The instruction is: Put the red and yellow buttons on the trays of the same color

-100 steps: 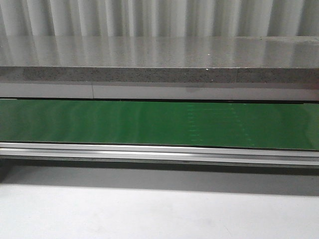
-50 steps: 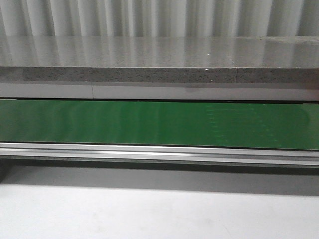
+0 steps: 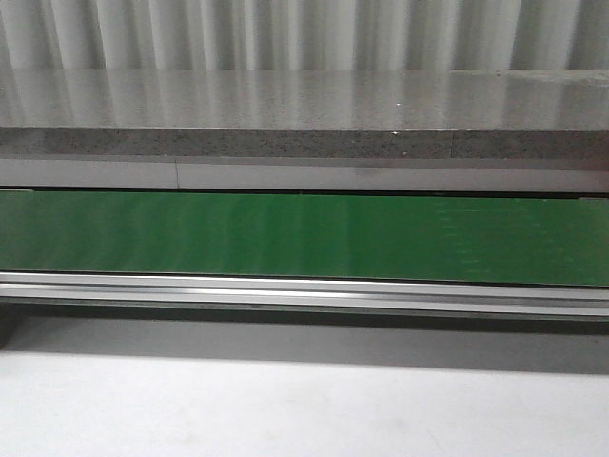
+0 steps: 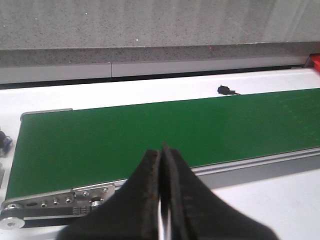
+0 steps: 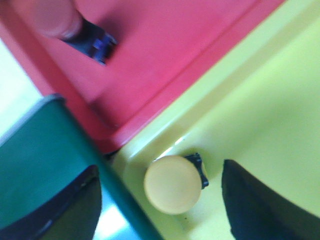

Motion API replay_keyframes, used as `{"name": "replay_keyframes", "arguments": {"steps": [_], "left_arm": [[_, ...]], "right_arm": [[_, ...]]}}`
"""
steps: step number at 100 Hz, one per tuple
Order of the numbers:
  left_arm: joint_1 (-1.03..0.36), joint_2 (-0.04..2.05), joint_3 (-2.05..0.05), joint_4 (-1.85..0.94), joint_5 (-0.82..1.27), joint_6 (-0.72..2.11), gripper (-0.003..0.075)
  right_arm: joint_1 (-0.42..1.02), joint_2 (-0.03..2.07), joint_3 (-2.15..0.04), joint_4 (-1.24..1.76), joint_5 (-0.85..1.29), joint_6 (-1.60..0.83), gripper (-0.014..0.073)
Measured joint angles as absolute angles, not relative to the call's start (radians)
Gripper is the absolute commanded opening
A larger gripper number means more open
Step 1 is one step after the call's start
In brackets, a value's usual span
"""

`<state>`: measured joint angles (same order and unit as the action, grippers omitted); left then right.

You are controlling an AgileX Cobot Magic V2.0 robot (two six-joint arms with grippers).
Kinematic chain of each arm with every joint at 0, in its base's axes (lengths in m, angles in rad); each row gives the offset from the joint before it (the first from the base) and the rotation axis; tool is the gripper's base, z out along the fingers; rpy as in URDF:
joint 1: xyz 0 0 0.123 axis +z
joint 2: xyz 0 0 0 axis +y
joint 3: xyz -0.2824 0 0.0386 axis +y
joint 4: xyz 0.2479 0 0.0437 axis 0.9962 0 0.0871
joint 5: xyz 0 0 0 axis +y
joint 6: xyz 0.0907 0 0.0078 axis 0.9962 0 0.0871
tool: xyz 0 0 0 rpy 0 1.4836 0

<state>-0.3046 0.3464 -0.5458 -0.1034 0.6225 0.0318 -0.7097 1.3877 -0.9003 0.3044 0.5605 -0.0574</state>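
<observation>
In the right wrist view a yellow button (image 5: pixel 173 184) with a black base lies on the yellow tray (image 5: pixel 260 110), close to the tray's corner. My right gripper (image 5: pixel 162 200) is open above it, one finger on each side, touching nothing. A red button (image 5: pixel 52 17) with a dark base lies on the red tray (image 5: pixel 165 45) beside the yellow one. My left gripper (image 4: pixel 161 150) is shut with nothing in it, hanging over the near rail of the green conveyor belt (image 4: pixel 150 135). The front view shows no button, tray or gripper.
The green belt (image 3: pixel 304 236) runs across the front view, with an aluminium rail (image 3: pixel 304 290) on its near side and a grey stone ledge (image 3: pixel 304 105) behind. A small black part (image 4: pixel 223 90) lies on the white table beyond the belt. The belt's end (image 5: pixel 35 150) borders the trays.
Faint marks on the belt's surface have drifted to the right in the front view. Nothing else there differs.
</observation>
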Motion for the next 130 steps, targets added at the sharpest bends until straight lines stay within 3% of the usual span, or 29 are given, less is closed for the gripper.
{"name": "replay_keyframes", "arguments": {"steps": [26,82,130], "left_arm": [[-0.305,0.346,-0.546,-0.103,0.622,0.032,-0.0020],[-0.305,0.346,-0.546,-0.103,0.622,0.032,-0.0020],[-0.305,0.346,-0.546,-0.103,0.622,0.032,-0.0020]], "right_arm": [[-0.589,1.196,-0.896,0.296,0.645,-0.070,-0.0072],[-0.015,0.834,-0.675,0.283,0.668,-0.222,-0.0066],[0.041,0.313,-0.425,0.279,0.628,-0.320,-0.0066]]}}
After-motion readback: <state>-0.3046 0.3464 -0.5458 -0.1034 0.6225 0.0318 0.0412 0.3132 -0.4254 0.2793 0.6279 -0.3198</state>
